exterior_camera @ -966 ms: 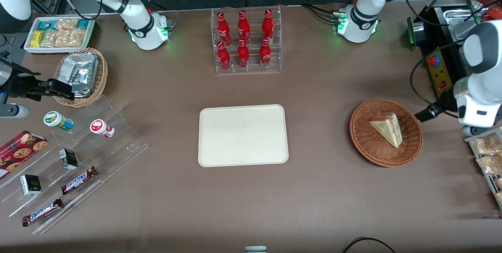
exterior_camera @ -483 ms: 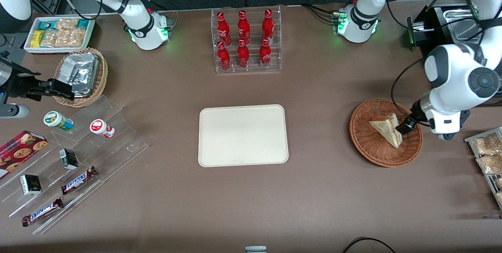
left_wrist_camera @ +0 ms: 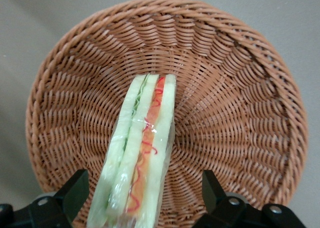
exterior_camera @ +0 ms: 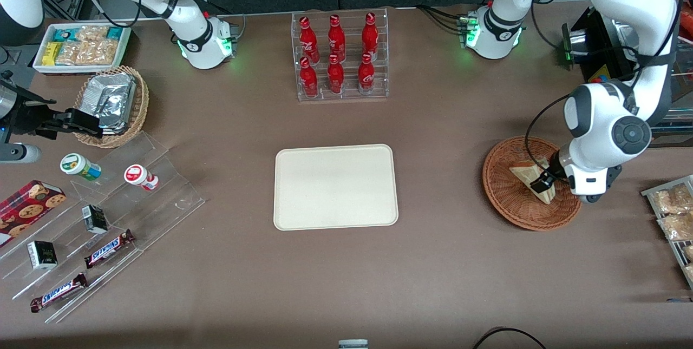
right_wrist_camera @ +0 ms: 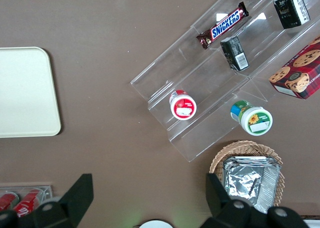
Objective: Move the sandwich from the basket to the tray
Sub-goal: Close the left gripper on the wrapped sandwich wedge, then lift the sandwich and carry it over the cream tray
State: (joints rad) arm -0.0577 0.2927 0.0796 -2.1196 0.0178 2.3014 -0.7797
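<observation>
Over the basket [exterior_camera: 533, 182] I have the gripper [exterior_camera: 543, 183] hanging above the sandwich [exterior_camera: 533, 178], jaws spread wide with one finger [left_wrist_camera: 74, 193] off each bread face and neither touching. I read that as lined up to squeeze across the thin dimension, the faces giving the pads flat purchase. The sandwich stands on edge in the basket's bowl, leaning on the weave, its red and green filling turned up toward my wrist camera. From the front, its long axis runs about ten o'clock to four. The tray [exterior_camera: 335, 186] waits well apart at nine o'clock from the basket.
</observation>
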